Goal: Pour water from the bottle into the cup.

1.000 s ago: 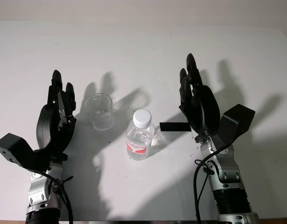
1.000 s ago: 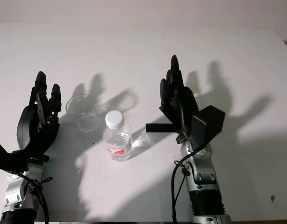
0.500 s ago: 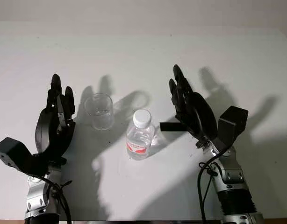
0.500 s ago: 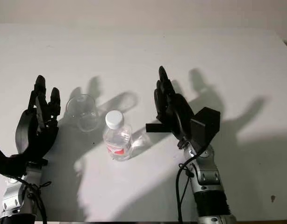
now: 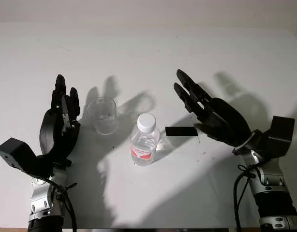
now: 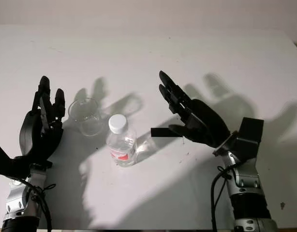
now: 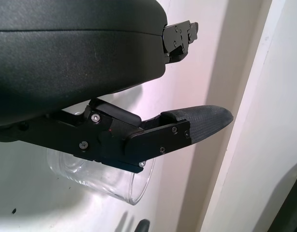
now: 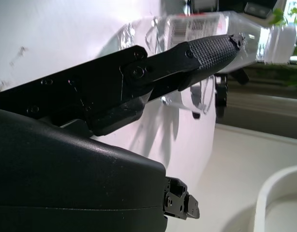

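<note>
A clear plastic bottle [image 5: 145,140] with a white cap and a red label stands upright near the middle of the white table [image 5: 148,53]. An empty clear cup [image 5: 103,115] stands just to its left and a little farther back. My left hand [image 5: 61,121] is open, raised beside the cup on its left, not touching it. To the right of the bottle my right hand [image 5: 206,111] is open, palm turned toward the bottle, with its thumb pointing at it and a gap between them. The bottle [image 8: 221,29] and the cup [image 7: 105,179] also appear in the wrist views.
Strong shadows of both hands fall across the table behind the cup and bottle. The table's far edge runs along the top of the head views.
My right hand has swung out to the right and tilted over, its fingers now pointing up-left instead of straight up. The left hand, cup and bottle stay where they were.
</note>
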`<state>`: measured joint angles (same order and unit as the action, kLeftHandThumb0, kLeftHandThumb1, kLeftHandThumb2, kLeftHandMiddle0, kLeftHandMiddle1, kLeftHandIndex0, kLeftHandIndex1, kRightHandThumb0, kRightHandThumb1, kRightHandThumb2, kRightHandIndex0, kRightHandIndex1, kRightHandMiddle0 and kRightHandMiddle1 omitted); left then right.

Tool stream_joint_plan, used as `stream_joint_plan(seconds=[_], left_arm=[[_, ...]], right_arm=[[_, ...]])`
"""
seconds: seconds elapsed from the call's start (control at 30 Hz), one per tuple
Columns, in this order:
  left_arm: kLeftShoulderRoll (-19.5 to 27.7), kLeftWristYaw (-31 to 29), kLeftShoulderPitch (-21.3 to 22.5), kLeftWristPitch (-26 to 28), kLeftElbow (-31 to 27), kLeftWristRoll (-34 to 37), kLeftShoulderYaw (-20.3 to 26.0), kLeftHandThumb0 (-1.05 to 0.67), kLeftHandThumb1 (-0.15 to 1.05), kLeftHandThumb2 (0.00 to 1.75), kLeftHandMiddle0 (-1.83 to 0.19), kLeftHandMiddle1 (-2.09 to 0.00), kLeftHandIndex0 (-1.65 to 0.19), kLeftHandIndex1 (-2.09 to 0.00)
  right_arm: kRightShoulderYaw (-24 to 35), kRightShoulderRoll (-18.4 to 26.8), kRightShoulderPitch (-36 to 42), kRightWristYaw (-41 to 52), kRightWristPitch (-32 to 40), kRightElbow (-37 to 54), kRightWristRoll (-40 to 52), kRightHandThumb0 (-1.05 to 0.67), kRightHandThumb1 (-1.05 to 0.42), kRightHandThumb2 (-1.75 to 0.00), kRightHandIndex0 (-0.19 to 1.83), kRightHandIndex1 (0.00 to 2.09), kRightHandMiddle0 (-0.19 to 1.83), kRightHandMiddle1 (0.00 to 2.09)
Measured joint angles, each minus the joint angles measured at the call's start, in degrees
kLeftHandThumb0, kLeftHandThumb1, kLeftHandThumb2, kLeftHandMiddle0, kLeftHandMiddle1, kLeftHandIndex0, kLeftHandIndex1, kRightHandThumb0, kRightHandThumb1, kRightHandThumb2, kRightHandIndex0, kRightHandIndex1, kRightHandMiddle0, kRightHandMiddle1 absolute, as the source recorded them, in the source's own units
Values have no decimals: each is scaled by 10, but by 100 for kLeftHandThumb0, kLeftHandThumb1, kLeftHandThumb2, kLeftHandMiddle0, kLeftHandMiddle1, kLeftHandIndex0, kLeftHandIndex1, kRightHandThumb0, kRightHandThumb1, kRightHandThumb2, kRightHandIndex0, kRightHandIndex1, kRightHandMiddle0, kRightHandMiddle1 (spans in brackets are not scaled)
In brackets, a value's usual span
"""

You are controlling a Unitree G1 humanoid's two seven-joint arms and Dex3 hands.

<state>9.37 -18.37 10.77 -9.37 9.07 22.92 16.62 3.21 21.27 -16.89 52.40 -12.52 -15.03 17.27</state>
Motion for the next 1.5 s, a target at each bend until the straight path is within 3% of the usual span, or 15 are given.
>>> stream_joint_plan(seconds=[0.3,0.6,0.97,1.5], left_arm=[[2,0,7,1,4,0,0,-71,105,65,19,0,19,0],[4,-3,13,1,4,5,4,-70,105,63,19,0,19,0],[9,-8,15,0,9,11,7,-69,105,61,19,0,19,0],[9,-4,18,-4,14,9,7,-70,105,62,19,0,19,0]], right_arm=[[-54,-8,14,34,51,37,14,-83,-93,-5,-19,0,-19,0],[-106,-30,-55,106,65,-63,0,-86,-91,-4,-19,0,-19,0],[-113,-44,-116,153,62,-134,-8,-89,-90,-5,-7,8,-16,3],[-120,-42,-191,238,87,-201,-30,-93,-87,-5,18,18,11,17]])
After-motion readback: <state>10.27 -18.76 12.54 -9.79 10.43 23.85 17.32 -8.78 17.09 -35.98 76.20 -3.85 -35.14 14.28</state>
